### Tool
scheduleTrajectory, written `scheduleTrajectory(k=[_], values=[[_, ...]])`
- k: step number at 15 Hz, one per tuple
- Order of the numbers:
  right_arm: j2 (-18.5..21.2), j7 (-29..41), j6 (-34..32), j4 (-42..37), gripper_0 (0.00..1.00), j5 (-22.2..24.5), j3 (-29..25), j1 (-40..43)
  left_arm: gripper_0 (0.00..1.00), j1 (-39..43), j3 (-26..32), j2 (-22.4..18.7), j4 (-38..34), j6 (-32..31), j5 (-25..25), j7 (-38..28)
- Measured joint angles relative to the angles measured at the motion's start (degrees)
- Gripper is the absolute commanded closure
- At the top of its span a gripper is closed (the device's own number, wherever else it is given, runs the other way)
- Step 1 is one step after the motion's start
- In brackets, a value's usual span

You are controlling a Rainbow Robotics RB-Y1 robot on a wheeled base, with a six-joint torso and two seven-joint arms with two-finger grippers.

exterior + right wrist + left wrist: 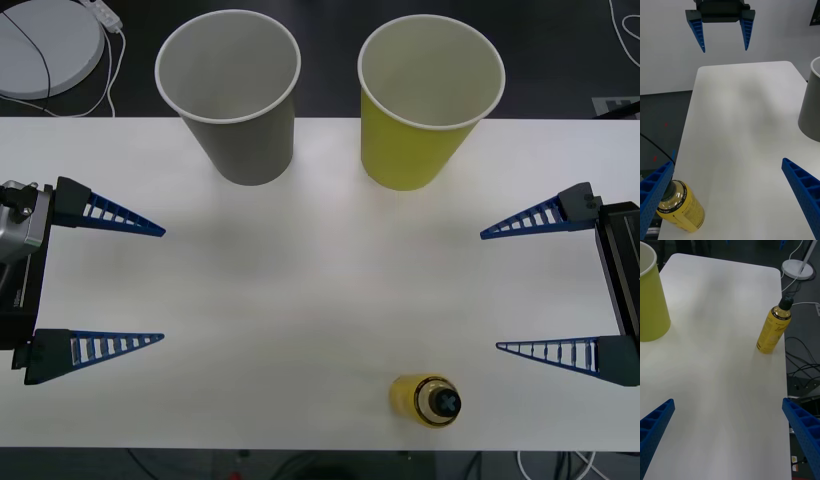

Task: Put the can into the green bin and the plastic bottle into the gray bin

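Both grippers idle, jaws apart; bottle ungrasped.
Left gripper [100, 282] at 9 o'clock; gray bin [238, 110] at 11, green bin [420, 115] at 1; plastic bottle [428, 400] upright at 5, near table [300, 280] edge; a clumsy approach by right gripper [545, 290] at 3 could topple it off.

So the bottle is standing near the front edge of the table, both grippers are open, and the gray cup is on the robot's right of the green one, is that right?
Not quite. In the front view the gray bin stands to the robot's left of the green bin, not right. The rest holds: the plastic bottle stands near the front edge, and the left gripper and right gripper are open.
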State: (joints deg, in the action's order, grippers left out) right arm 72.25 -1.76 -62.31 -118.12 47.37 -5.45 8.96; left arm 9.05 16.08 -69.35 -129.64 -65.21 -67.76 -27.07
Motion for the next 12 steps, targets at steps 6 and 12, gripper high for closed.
scheduleTrajectory(k=[6, 12], values=[[-1.45, -0.03, -0.18, 0.23, 0.0, -1.16, 0.46, 1.26, 0.0, 0.0, 0.0, 0.0, 0.01, 0.0, 0.0, 0.0], [-2.25, -2.33, -1.46, 0.7, 0.0, -3.38, 0.12, 2.29, 0.0, 0.0, 0.0, 0.0, 0.01, 0.0, 0.0, 0.0]])
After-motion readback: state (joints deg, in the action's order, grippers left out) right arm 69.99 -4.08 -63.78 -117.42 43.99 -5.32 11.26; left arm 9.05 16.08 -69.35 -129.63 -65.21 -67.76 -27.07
